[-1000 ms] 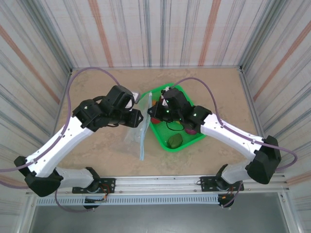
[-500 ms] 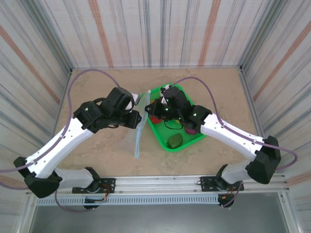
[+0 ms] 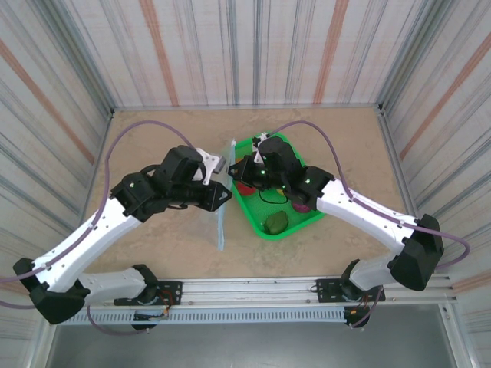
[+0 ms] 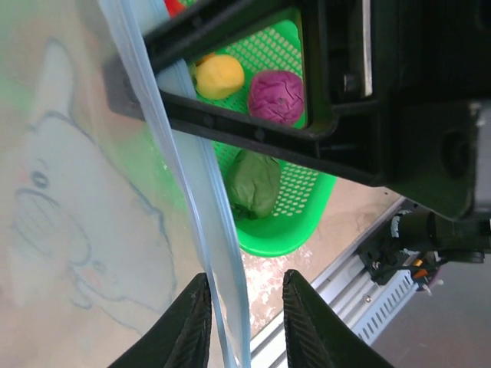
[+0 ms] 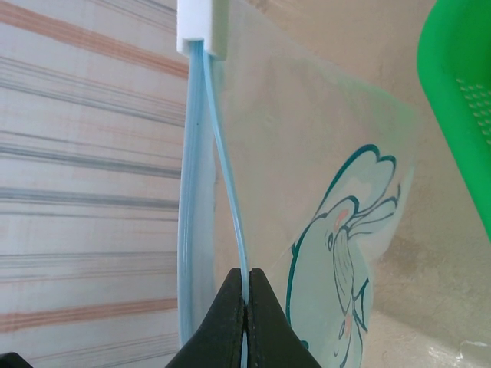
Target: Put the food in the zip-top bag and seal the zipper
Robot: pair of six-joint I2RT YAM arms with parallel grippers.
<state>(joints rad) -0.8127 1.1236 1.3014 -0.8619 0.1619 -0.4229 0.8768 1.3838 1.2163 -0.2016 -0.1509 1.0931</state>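
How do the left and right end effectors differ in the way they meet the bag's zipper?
The right end effector is shut, pinching the zipper; the left end effector is open, the zipper running between its fingers with a gap beside it. Seen from above, the right end effector meets the strip farther from the arm bases than the left one. Both are at the rim of one zip-top bag.

Left claw (image 4: 244, 307) slightly parted, right claw (image 5: 245, 290) pinched shut, both arms angled inward.

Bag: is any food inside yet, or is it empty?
Empty: the clear bag hangs flat, nothing inside; the food lies in the basket.
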